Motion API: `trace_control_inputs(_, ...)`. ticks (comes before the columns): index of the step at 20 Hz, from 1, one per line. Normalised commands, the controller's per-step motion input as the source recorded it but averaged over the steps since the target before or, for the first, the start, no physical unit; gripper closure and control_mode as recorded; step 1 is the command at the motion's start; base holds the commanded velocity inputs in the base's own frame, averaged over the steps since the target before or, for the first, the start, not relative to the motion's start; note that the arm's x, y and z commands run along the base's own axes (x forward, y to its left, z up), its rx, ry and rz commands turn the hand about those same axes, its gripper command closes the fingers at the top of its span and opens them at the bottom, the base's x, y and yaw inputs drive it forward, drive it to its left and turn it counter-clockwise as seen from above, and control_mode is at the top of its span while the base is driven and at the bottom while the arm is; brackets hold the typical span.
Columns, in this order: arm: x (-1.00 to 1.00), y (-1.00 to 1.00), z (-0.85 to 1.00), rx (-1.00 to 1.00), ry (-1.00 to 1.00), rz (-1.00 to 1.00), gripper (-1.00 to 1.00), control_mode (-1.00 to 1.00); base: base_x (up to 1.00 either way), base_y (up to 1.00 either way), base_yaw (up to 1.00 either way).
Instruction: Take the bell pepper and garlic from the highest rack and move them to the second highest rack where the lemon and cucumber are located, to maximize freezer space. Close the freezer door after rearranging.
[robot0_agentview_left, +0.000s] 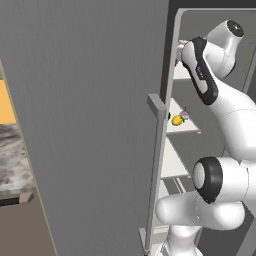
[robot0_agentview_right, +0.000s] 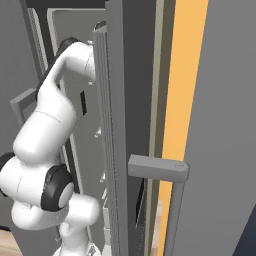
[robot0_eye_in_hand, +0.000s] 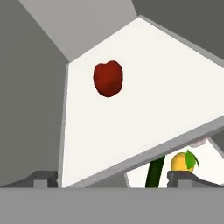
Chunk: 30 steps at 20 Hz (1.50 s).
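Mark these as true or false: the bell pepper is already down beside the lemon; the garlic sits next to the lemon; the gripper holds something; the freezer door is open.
1. The bell pepper lies beside the lemon. False: it lies alone on the rack above.
2. The garlic sits next to the lemon. True.
3. The gripper holds something. False: its fingers are apart and empty.
4. The freezer door is open. True.

My arm is raised high and stretched forward, elbow bent, wrist angled down. The claw (robot0_eye_in_hand: 113, 177) is spread wide, both fingertips (robot0_eye_in_hand: 43, 177) far apart, gripping nothing.
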Motion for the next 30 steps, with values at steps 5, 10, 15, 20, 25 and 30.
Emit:
trace_control_inputs(5, 0.62, -0.03, -0.07, -0.02, 0.04, 0.00, -1.00, -1.00, 0.00, 0.00, 0.00)
trace_control_inputs(10, 0.55, -0.09, -0.13, 0.00, 0.05, 0.00, -1.00, -1.00, 0.00, 0.00, 0.00)
trace_control_inputs(15, 0.50, -0.11, -0.11, 0.00, 0.04, 0.00, -1.00, -1.00, 0.00, 0.00, 0.00)
trace_control_inputs(20, 0.46, -0.03, -0.10, 0.00, 0.02, 0.00, -1.00, -1.00, 0.00, 0.00, 0.00)
trace_control_inputs(25, 0.48, 0.00, -0.07, -0.04, 0.00, 0.00, -1.00, -1.00, 0.00, 0.00, 0.00)
trace_control_inputs(30, 0.32, 0.00, -0.12, -0.05, 0.00, 0.00, -1.00, -1.00, 0.00, 0.00, 0.00)
